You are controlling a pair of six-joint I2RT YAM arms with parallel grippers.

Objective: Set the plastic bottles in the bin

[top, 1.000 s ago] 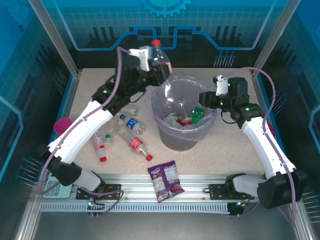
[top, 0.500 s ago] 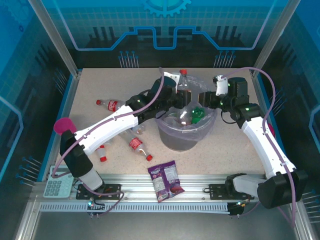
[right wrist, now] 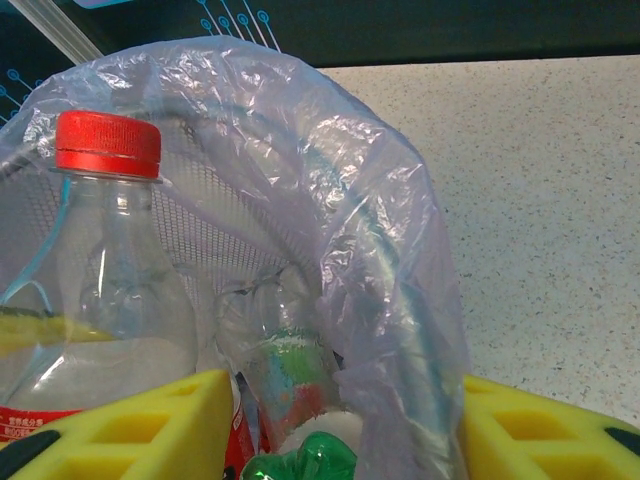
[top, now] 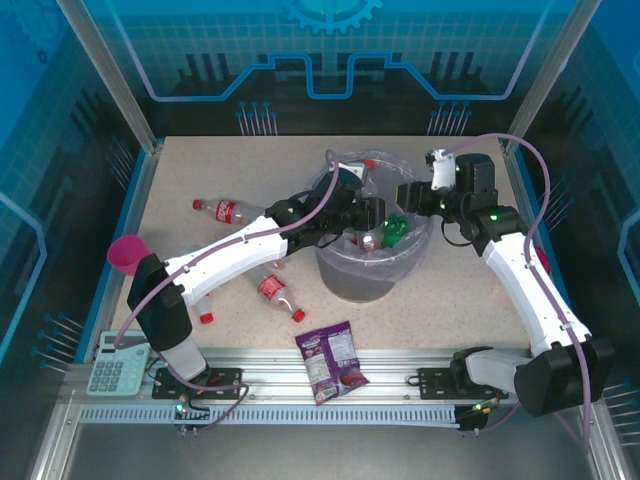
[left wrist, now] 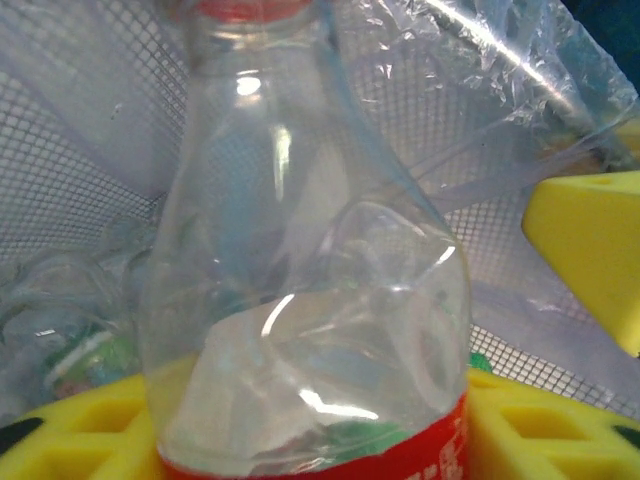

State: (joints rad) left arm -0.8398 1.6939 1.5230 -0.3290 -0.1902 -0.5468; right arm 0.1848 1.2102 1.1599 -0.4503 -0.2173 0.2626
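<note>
The left gripper (top: 362, 222) reaches down inside the bin (top: 355, 280), its yellow fingers (left wrist: 545, 440) clamped on the lower body of a clear red-labelled bottle (left wrist: 300, 300). The bottle stands upright in the grip, its red cap (right wrist: 108, 145) about level with the rim, and the bin's mesh wall and lavender liner (left wrist: 500, 90) lie close behind it. The left arm stretches across the table from the near left corner to the bin's left side.

The right gripper (top: 408, 195) sits at the bin's far right rim. Its yellow fingers (right wrist: 130, 425) stand apart, one inside the liner and one outside, with the crumpled bag edge (right wrist: 390, 260) between them.

In the bottom of the bin lie more bottles, among them a green one (top: 397, 228). On the table to the left of the bin, a red-labelled bottle (top: 228, 211) lies toward the back and another (top: 275, 292) lies near the front. A purple snack packet (top: 335, 362) lies at the near edge.
</note>
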